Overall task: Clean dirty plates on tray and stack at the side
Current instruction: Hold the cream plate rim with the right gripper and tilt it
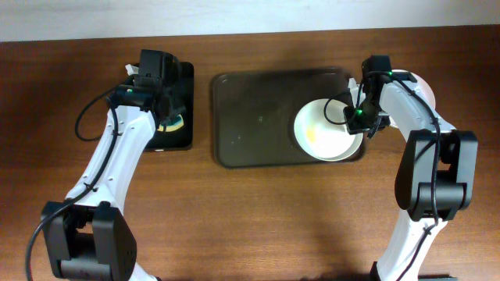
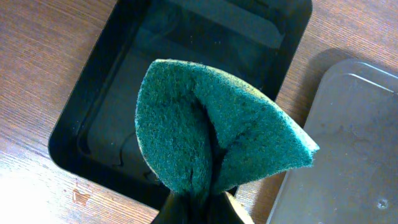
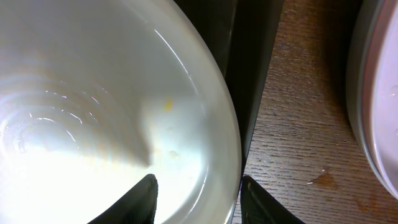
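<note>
A white plate with a faint yellow smear lies at the right end of the dark brown tray, its edge over the tray's right rim. My right gripper straddles that rim. In the right wrist view one finger is inside the plate, the other outside, the gripper still part open. My left gripper is shut on a folded green scouring sponge and holds it above the small black tray. Its fingers are mostly hidden by the sponge.
More white plates sit on the table right of the brown tray, partly behind my right arm; their edge shows in the right wrist view. The black tray lies left of the brown tray.
</note>
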